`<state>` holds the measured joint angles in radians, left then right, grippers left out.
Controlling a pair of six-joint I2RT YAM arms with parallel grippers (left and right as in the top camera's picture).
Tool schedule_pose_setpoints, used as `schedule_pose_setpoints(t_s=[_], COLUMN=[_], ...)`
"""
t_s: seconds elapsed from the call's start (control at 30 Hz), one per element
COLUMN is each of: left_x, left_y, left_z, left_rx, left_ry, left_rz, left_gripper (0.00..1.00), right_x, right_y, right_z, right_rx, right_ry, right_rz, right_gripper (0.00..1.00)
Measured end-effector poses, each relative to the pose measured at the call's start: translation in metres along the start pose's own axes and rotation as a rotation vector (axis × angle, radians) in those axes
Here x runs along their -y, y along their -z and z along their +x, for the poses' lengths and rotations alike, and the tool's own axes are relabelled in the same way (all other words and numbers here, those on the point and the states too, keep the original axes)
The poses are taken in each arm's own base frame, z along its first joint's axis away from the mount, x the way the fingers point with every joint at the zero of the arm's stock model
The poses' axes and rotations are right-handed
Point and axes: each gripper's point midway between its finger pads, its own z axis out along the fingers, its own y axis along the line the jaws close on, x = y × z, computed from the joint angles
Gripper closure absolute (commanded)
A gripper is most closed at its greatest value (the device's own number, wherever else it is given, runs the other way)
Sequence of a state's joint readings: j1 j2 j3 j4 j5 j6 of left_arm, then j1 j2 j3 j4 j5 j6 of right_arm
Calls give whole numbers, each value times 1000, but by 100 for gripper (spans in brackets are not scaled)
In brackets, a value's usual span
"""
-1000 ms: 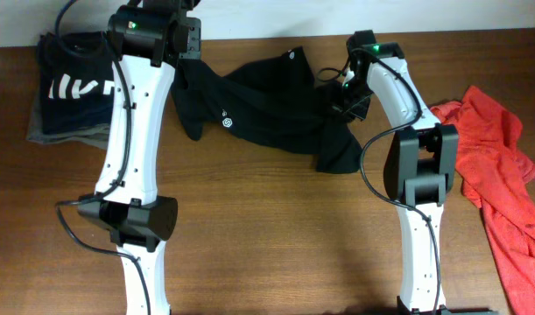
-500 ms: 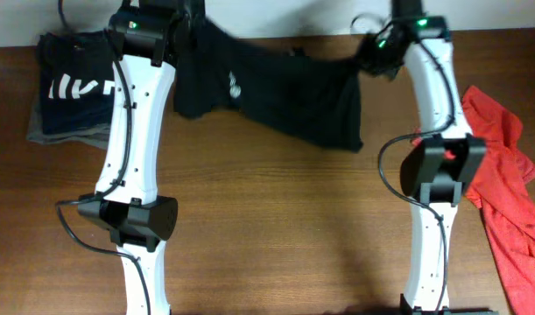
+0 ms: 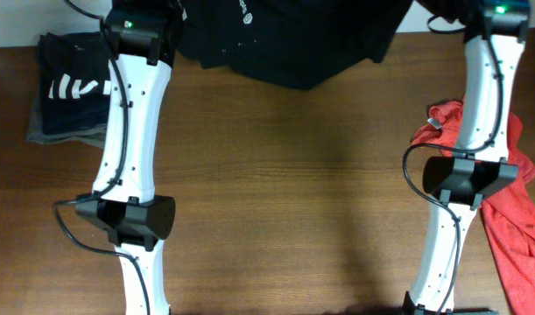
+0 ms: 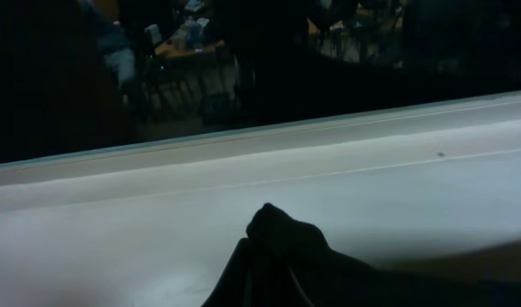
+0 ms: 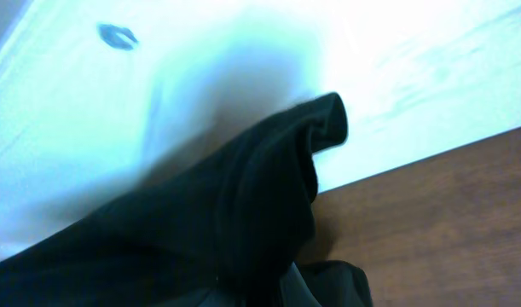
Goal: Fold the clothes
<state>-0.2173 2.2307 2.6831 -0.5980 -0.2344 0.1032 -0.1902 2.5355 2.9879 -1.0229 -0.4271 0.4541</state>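
Note:
A black garment point(image 3: 293, 44) is stretched out in the air along the table's far edge, held between my two arms. My left gripper point(image 4: 273, 286) is shut on one bunched corner of it point(image 4: 281, 234), seen against a white wall. My right gripper point(image 5: 286, 286) is shut on the other corner point(image 5: 269, 179), above the wooden table edge. In the overhead view the fingers of both grippers are out of sight beyond the top of the frame.
A folded dark navy shirt with white print point(image 3: 74, 83) lies on a grey one at the far left. A crumpled red garment point(image 3: 512, 210) lies at the right edge. The wooden table point(image 3: 293, 192) lies between the two arm bases.
Both arms have lifted the black garment off the table and carried it towards the far edge, spreading apart so that it is pulled wide.

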Motion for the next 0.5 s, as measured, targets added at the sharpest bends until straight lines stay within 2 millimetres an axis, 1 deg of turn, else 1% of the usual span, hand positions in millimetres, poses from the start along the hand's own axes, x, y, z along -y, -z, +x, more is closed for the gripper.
schedule_pose_setpoints(t_s=[0.07, 0.13, 0.3, 0.37, 0.43, 0.5], left_x=[-1, -1, 3, 4, 4, 5], left_y=[-1, -1, 2, 3, 3, 3], left_z=[6, 14, 41, 45, 45, 45], left_rx=[-25, -56, -163, -178, -180, -180], left_ry=[-12, -22, -49, -52, -52, -52], left_rz=[8, 16, 39, 41, 45, 48], left_gripper=[99, 99, 100, 99, 100, 99], right_x=[4, 10, 27, 29, 30, 31], right_y=[11, 17, 21, 22, 22, 22], right_z=[1, 5, 33, 37, 37, 37], right_rx=[-17, -40, -152, -169, -171, -170], right_ry=[10, 20, 22, 29, 41, 52], right_rz=[11, 25, 85, 94, 101, 105], right_gripper=[95, 95, 94, 90, 90, 83])
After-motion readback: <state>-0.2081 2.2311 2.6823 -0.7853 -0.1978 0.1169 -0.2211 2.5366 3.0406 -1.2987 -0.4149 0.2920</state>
